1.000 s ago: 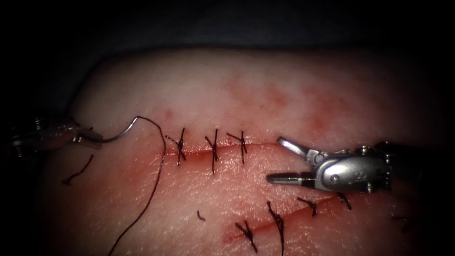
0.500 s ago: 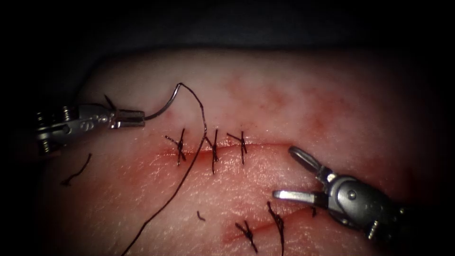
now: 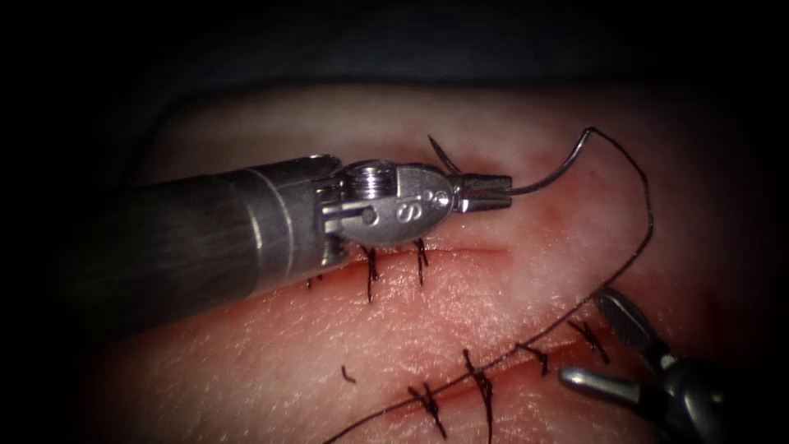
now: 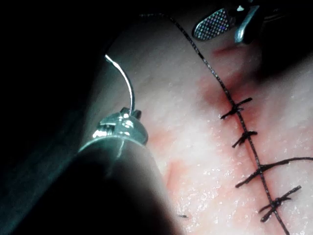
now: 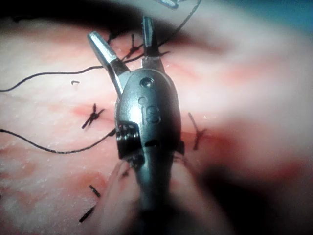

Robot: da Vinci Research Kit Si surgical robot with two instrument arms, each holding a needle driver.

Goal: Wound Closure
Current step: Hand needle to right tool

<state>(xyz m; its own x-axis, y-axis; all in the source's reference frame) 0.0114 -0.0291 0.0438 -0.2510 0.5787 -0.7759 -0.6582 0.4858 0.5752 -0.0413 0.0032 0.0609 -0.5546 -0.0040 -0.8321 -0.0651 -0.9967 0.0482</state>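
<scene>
Pork tissue [image 3: 509, 304] lies under my tools, its upper cut [image 3: 468, 249] carrying three stitches with the stretch to their right not yet closed, and a lower cut [image 3: 493, 378] already stitched. Across it reaches my left tool [image 3: 485, 193], which has swung from the left edge to above the upper cut over the last second, jaws clamped on the needle [image 3: 551, 177] toward its pointed end. That needle hangs clear of the tissue, curving up to the right, its tip [image 3: 436, 148] poking out behind the jaws. Thread [image 3: 641, 238] runs from its tail, loops right, then drops across the lower cut. My right tool [image 3: 604, 341] has backed off low and right, jaws wide, holding nothing. I judge this as repositioning between stitches; next I need a better grip for a bite at the open stretch.
</scene>
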